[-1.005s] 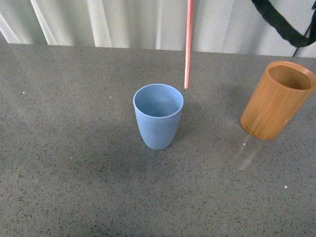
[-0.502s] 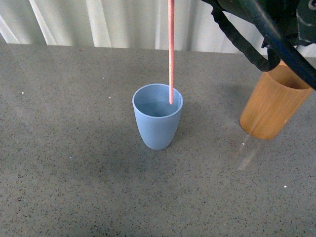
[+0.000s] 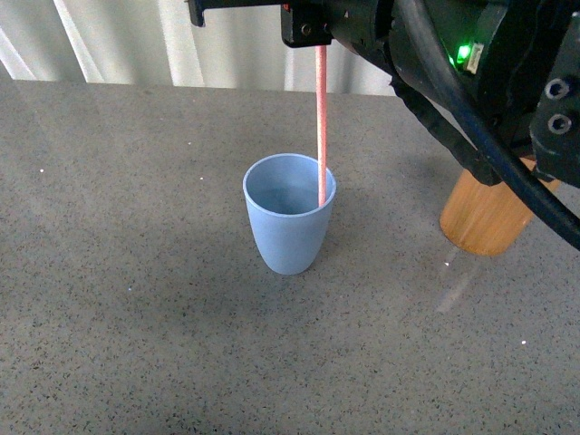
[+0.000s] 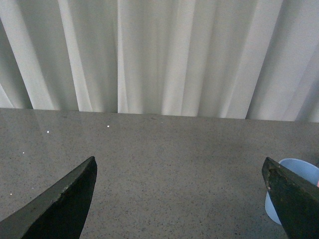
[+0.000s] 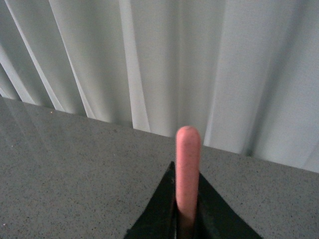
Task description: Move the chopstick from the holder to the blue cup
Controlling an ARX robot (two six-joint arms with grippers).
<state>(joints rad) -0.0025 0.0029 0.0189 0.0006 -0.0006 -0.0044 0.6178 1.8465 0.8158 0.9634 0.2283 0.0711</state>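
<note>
A: Front view first. What was recorded?

B: The right gripper (image 3: pixel 319 36) was seen at the 12 o'clock edge, clamped on the top of the chopstick (image 3: pixel 321 127). The stick hung near-vertical, its lower end inside the blue cup (image 3: pixel 288 227) against the 3 o'clock part of the rim. Whether the tip had reached the cup floor could not be told. The holder (image 3: pixel 480 222) stood at 3 o'clock from the cup, well apart, partly hidden by the arm.

A: Risk noted there?

B: Most of the stick was judged to stand above the rim. If released while off-centre, it would lean hard on the rim and the light cup might be tipped or pushed. If lowered further with the tip already down, the cup could be skidded or the stick bent.

A: Left wrist view?

B: The left gripper (image 4: pixel 179 199) was seen with jaws wide apart, nothing between them, above the grey table (image 4: pixel 164 164). A sliver of the cup showed at 4 o'clock. The cup could be knocked if this arm were swung that way.

A: Right wrist view?

B: The rounded end of the stick was seen pinched between the dark fingers (image 5: pixel 157 214), curtain (image 5: pixel 164 59) behind. The grip was narrow; slip or rotation during release was considered possible.
</note>
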